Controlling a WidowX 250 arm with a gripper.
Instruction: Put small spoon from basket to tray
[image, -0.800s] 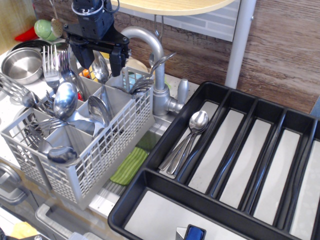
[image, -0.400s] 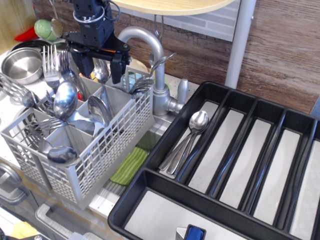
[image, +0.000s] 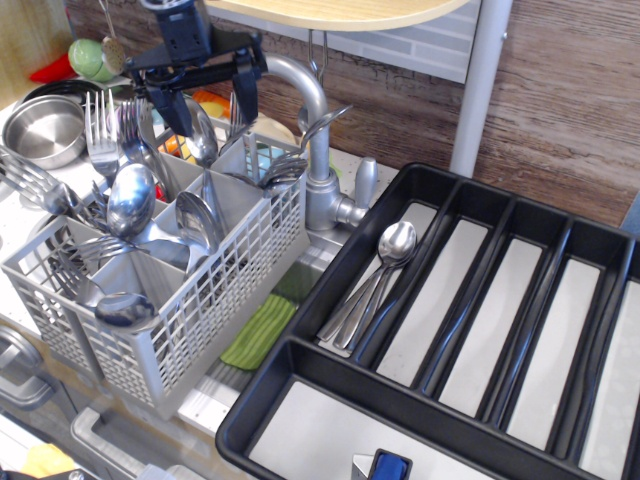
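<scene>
The light grey lattice basket (image: 215, 300) stands at the left, full of steel cutlery. A small spoon (image: 203, 138) stands bowl up in a back compartment. My gripper (image: 212, 103) hangs just above it, jaws open wide, one finger (image: 181, 108) to its left and the other (image: 245, 92) to its right, neither holding anything. The black tray (image: 300, 352) with pale grey bottoms fills the right side. Three spoons (image: 385, 262) lie in its leftmost long compartment.
A curved steel faucet (image: 305, 95) rises right behind the basket, close to my right finger. Forks (image: 101, 130) and big spoons (image: 131, 200) stick up from the basket. A steel bowl (image: 44, 127) sits far left. A green cloth (image: 260, 330) lies below the basket.
My gripper turned almost in place above the basket's back compartment. The jaws stayed open. The small spoon stayed in the basket.
</scene>
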